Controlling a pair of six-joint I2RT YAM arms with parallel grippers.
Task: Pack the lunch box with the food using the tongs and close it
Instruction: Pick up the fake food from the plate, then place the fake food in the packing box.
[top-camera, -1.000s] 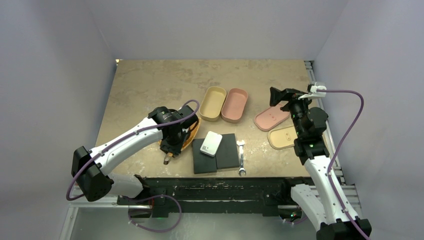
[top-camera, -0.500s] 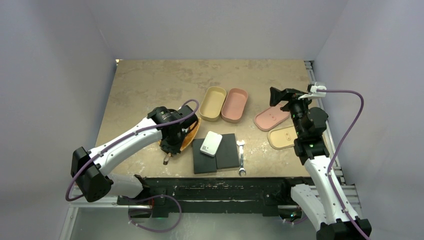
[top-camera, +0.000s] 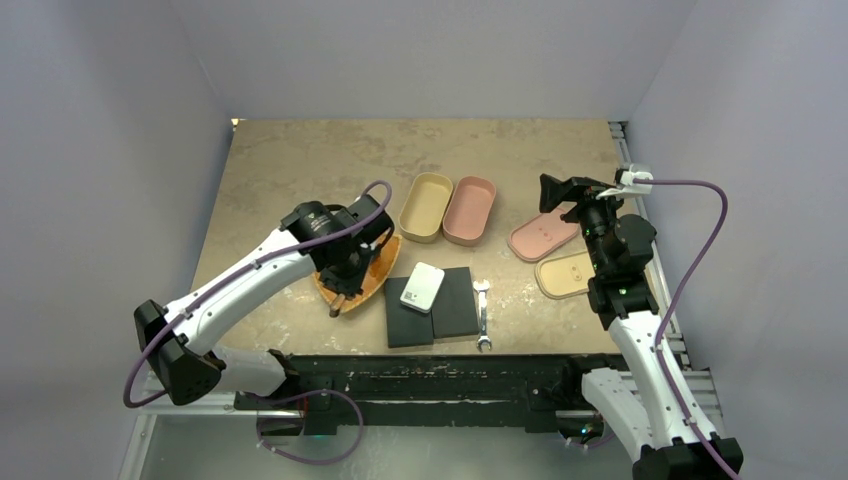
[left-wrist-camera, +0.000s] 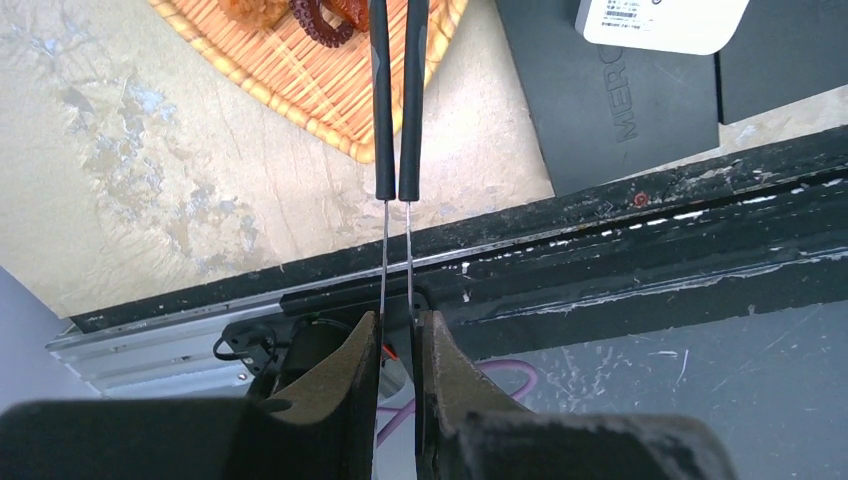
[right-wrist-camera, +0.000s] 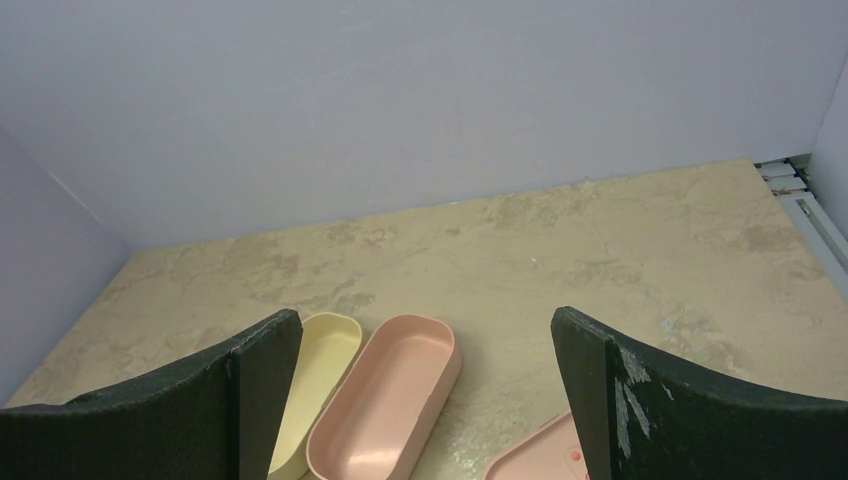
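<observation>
So, early days. Left gripper is pinched nearly shut on the tongs, both thin arms squeezed together. They reach over the woven tray toward the food; the tips run out of the wrist view, so I cannot tell if a piece is caught. Centre: yellow box and pink box sit side by side, both empty, nothing packed yet. Right: pink lid and tan lid lie flat, off the boxes. Right gripper gapes wide, holding nothing, up over the lids. All the packing and the closing are left, I judge
</observation>
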